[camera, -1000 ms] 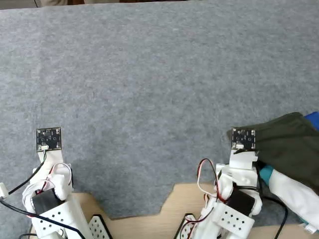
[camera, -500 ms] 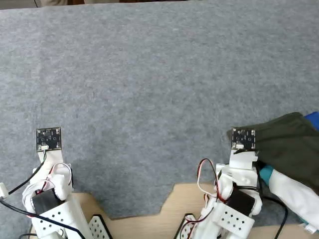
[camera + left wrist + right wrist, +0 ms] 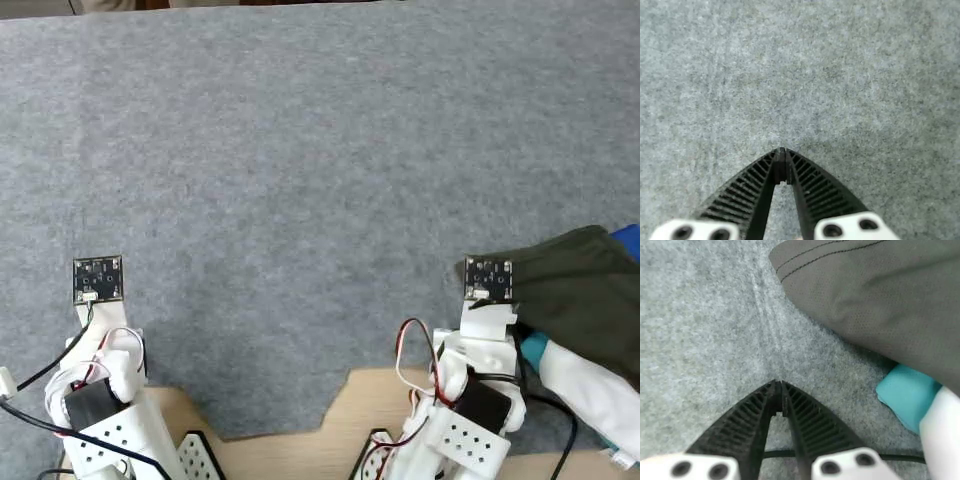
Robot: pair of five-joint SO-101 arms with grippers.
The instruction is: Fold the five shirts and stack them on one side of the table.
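Note:
A heap of shirts lies at the table's near right edge: a dark olive shirt (image 3: 575, 285) on top, a white one (image 3: 590, 385) under it toward the front, a teal one (image 3: 532, 348) peeking between them and a blue one (image 3: 628, 238) at the far right. In the right wrist view the olive shirt (image 3: 875, 295), the teal shirt (image 3: 902, 395) and the white shirt (image 3: 942, 432) lie just beyond my right gripper (image 3: 779, 386), which is shut and holds nothing. My left gripper (image 3: 781, 152) is shut over bare grey mat at the near left.
Grey felt mat (image 3: 300, 180) covers the table, with a wooden table edge (image 3: 340, 420) showing at the front between the two arm bases. A black cable (image 3: 840, 456) runs across the mat close to the right gripper.

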